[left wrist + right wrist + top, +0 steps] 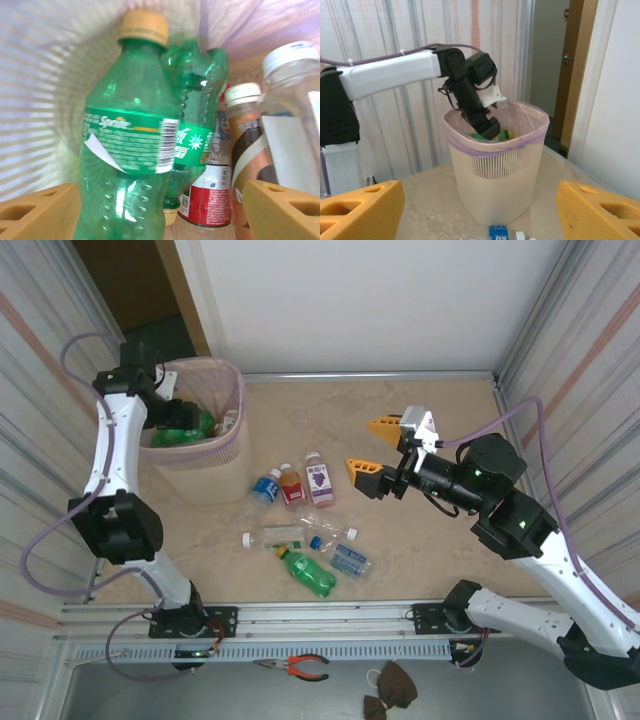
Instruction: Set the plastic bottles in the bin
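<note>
bin [215, 475]: a round pale pink mesh basket with a thin purple bag over its rim is placed at the far left of the table [440, 550], close to the left wall.
left arm [112, 440]: it is bent over the rim, and the left gripper [160, 210] is lowered inside the bin.
left gripper state: the two orange fingers [35, 215] are spread wide. a green bottle [127, 145] with a yellow cap is seen between them, but a clear gap is seen on its right side, so it is not pinched.
bottles in the bin: a second green bottle [197, 120] is set just behind the first one, with its cap turned downward. beside it a red-label bottle [207, 200], a brown bottle [245, 150] with a cream cap and a clear bottle [292, 90] with a white cap are packed together.
bottles on the table: seven are grouped loosely just right of the bin. a blue-label bottle [266, 486], a red-label bottle [291, 485] and a purple-label bottle [319, 478] are set side by side. nearer to the arms two see-through bottles [285, 536], a green lying bottle [307, 572] and a small blue bottle [347, 558] are lying.
right gripper [373, 448]: it is held above the table, right of the group and apart from every bottle. its fingers are spread and nothing is found between them.
pliers [300, 667]: laid on the grey surface below the table edge.
</note>
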Robot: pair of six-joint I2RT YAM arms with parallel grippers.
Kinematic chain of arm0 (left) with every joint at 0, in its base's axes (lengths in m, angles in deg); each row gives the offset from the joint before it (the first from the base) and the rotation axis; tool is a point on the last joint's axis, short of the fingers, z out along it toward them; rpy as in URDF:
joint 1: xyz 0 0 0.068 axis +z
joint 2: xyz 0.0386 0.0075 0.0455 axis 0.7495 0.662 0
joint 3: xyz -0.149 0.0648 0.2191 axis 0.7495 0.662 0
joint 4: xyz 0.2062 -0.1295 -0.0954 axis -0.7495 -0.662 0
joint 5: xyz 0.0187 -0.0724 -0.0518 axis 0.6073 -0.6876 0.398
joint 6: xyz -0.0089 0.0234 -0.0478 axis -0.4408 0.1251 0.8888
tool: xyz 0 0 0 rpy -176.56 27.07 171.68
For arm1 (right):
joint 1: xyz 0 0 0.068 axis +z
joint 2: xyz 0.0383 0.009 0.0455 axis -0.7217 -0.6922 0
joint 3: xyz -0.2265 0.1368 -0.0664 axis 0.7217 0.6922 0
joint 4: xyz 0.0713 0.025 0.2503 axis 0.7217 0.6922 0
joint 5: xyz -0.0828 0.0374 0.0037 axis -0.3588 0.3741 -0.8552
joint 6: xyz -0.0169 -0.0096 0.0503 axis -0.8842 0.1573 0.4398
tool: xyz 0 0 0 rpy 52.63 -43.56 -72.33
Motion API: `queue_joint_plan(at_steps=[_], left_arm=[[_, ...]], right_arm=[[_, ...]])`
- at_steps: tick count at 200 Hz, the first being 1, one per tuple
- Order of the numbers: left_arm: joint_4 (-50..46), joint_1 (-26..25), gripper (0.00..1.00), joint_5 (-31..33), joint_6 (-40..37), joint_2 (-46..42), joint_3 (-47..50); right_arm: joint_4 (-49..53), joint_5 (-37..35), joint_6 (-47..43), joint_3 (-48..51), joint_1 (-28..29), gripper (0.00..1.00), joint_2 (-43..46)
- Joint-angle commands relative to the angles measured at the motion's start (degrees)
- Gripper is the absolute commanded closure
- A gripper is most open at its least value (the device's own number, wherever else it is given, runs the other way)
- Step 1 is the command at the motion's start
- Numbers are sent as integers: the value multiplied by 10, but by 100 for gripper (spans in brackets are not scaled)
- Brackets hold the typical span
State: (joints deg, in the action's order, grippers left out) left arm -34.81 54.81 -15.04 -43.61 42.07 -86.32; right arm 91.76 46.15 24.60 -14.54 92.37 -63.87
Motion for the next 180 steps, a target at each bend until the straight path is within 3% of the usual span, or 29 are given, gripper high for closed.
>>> queue_joint_plan(at_steps=[1,33,59,128,180], left_arm=[[-14,3,15,-15,3,-36,-25],[-8,3,15,-45,7,-59,-30],[15,3,15,-96,20,-87,-17],[73,3,16,-196,53,-186,41],[174,3,15,-268,89,-293,146]], right_arm=[[10,-34,11,-6,3,20,-8],[81,-78,27,-46,-11,18,-63],[135,-70,68,-79,-40,18,-125],[211,-113,135,-141,-81,24,-283],[274,-142,180,-217,-94,26,-447]])
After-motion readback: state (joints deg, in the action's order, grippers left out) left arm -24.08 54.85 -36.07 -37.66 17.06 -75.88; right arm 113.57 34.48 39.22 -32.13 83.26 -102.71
